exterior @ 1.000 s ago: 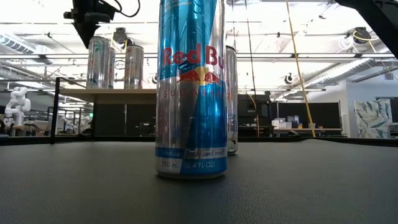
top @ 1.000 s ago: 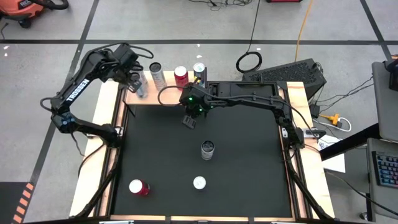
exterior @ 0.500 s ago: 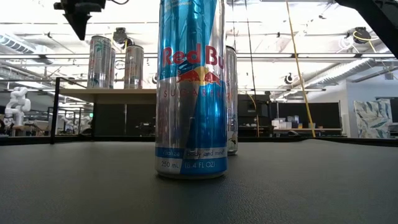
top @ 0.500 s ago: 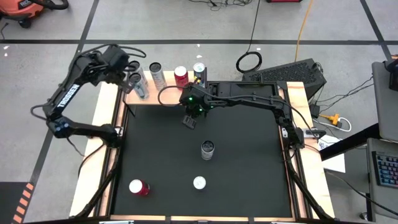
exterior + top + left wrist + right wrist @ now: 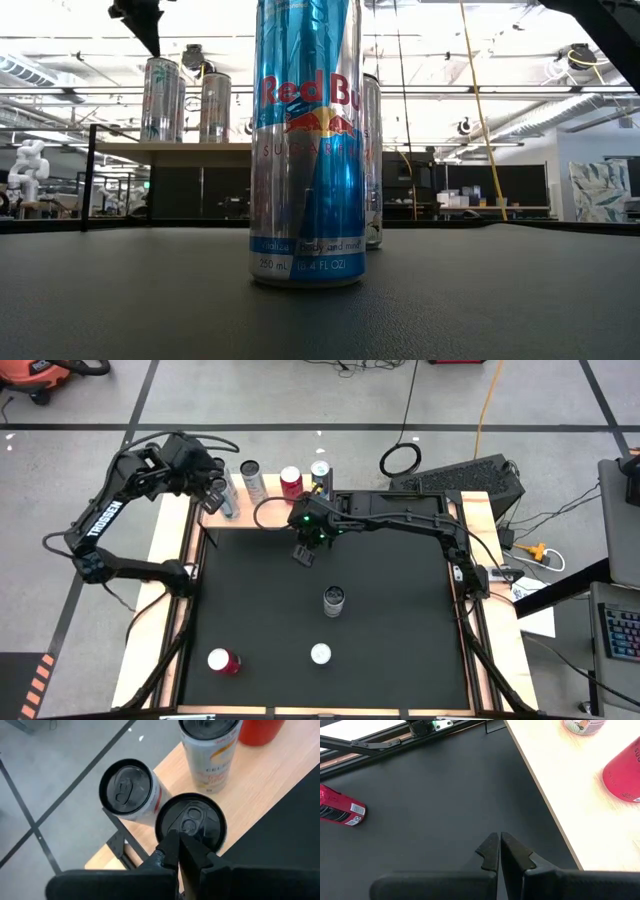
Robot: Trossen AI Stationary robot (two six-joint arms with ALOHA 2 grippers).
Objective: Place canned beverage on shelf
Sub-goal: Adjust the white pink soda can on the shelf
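The shelf [image 5: 272, 488] stands along the table's far edge and carries several upright cans. Two black-topped cans [image 5: 125, 787] [image 5: 190, 822] are at its left end, with a white can [image 5: 210, 750] and a red can [image 5: 291, 482] beside them. My left gripper [image 5: 212, 493] hangs shut just above the nearer black-topped can [image 5: 160, 98] and holds nothing. My right gripper [image 5: 305, 553] hangs shut and empty over the black mat, near the shelf. A silver-blue can [image 5: 305, 140] stands upright on the mat.
On the mat are an upright can [image 5: 334, 600], a white-topped can [image 5: 320, 654] and a red can [image 5: 222, 661] standing upright near the front left. A silver-topped can [image 5: 320, 475] stands on the shelf beside the right arm's wrist.
My left gripper, still shut, has moved over the nearer black-topped can at the shelf's left end. The cans stand as before. The right arm has kept still.
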